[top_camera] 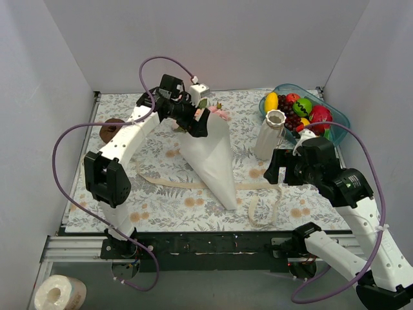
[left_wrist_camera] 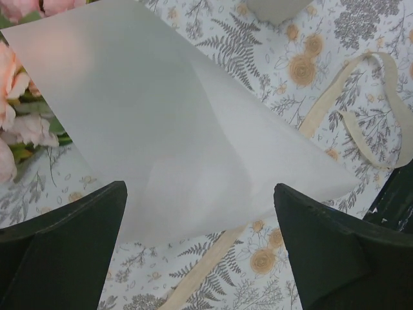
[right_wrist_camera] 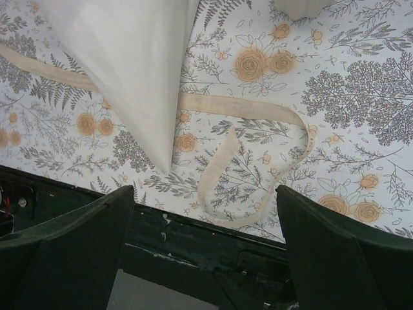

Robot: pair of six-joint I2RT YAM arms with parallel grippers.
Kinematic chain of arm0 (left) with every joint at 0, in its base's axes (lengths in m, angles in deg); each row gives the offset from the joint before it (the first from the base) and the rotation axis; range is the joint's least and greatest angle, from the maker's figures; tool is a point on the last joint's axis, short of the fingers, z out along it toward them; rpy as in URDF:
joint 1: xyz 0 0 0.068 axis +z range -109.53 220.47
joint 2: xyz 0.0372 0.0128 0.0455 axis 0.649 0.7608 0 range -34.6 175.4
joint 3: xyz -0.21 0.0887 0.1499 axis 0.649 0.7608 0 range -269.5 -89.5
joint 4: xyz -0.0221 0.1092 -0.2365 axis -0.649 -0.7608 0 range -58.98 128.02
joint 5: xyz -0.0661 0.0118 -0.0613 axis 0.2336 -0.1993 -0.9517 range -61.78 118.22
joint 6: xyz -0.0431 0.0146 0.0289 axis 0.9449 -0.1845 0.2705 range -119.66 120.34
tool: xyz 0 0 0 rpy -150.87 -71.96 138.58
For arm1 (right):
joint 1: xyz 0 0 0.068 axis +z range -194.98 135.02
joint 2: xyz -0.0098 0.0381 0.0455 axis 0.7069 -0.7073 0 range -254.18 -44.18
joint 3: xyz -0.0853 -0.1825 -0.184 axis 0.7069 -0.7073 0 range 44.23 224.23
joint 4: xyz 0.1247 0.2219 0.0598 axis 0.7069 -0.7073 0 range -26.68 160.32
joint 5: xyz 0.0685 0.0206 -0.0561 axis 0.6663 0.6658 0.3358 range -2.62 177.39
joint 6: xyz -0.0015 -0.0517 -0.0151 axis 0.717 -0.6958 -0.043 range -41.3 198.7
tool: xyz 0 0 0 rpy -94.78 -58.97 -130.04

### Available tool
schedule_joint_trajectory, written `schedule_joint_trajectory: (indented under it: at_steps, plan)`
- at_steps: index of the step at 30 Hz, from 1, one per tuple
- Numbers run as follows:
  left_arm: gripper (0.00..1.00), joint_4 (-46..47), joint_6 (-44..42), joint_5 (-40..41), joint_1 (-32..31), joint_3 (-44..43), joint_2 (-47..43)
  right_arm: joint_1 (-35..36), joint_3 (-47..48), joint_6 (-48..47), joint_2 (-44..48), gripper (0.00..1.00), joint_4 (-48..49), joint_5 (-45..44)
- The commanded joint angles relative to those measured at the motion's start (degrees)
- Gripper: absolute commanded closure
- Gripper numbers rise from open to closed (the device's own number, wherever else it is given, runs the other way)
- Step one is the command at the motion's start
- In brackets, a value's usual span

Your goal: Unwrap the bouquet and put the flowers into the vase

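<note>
Two hands, both spread wide and holding nothing. The left hand hangs over the wide end of the bouquet. Its fingers stand far apart on either side of the paper cone below them; whether they touch the paper I cannot tell. The right hand hovers high over the front right part of the bench. Its fingers are just as far apart, above a loose loop of ribbon.

The bouquet lies on its side in the middle of the bench, the tip of the cone pointing at the near edge and the mouth turned toward the back wall. Pink and peach roses show at that mouth, close by the left hand, with green leaves among them.

The ribbon is untied and lies flat on the flowered bench cover. It runs in from the left, passes under the cone near its tip, and curls into a loop on the right.

Upright and just to the right of the cone stands the white ribbed vase, apart from the roses. Behind it, in the back right corner, sits a blue bowl of toy fruit. A roll of paper lies off the bench at the near left.
</note>
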Motion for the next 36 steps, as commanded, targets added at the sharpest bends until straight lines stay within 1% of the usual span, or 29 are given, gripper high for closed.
schedule_joint_trajectory:
  at_steps: [1, 2, 5, 11, 15, 19, 26, 36]
  plan:
    - [0.02, 2.67, -0.67, -1.69, 5.38, 7.17, -4.57, -0.07, -0.55, -0.26, 1.33, 0.02, 1.64, 0.88]
    - [0.02, 2.76, -1.03, -3.70, 7.57, 7.97, -4.49, -0.07, -0.64, -0.35, 1.50, 0.02, 1.55, 0.71]
    - [0.02, 2.15, -2.87, -7.22, 10.39, 11.92, -4.48, -0.07, -0.56, -0.44, 1.59, 0.02, 1.29, 0.53]
    - [0.02, 3.64, -5.42, -9.96, 11.72, 21.50, -8.61, -0.15, -0.29, -0.61, 1.59, 0.02, 1.20, 0.44]
    - [0.02, 2.94, -6.74, -12.68, 11.89, 25.02, -9.67, -0.07, -0.47, -0.61, 1.16, 0.02, 1.47, 0.44]
    - [0.07, 3.37, -6.74, -13.65, 11.81, 26.70, -9.41, -0.15, -0.64, -0.53, 0.80, 0.02, 2.08, 0.71]
    - [0.13, 3.37, -7.18, -15.85, 11.81, 26.00, -7.74, -0.07, -0.20, -0.61, 0.45, 0.02, 1.90, 0.62]
    - [0.14, 6.54, -7.09, -15.41, 11.89, 27.40, -5.10, -0.07, 0.06, -0.79, 0.45, 0.02, 2.35, 2.73]
